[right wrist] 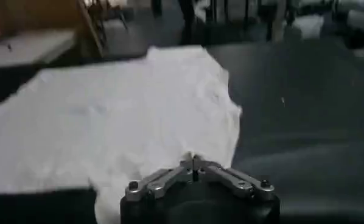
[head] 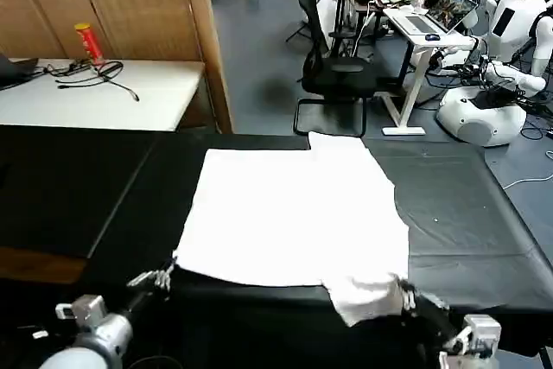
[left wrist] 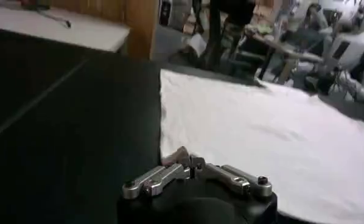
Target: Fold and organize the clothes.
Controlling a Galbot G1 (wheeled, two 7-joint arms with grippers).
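The big black surface (head: 78, 187) is in front of me, and the white T-shirt (head: 294, 213) lies spread out flat in the middle of it, plain side up, with one sleeve (head: 367, 295) hanging out at the near edge on my right. My left claw (head: 157, 278) is at the near left corner of the shirt, and its fingers are pinched together on the edge of the cloth there. My right claw (head: 406, 295) is at the near right side, closed on the sleeve part that sticks out. I think the shirt is soft, light and floppy, so it will bend and sag when I lift it, and it could slip or bunch up. The best spots to hold are the corners and the hem, one in each claw, so the cloth stays stretched and folds over neatly
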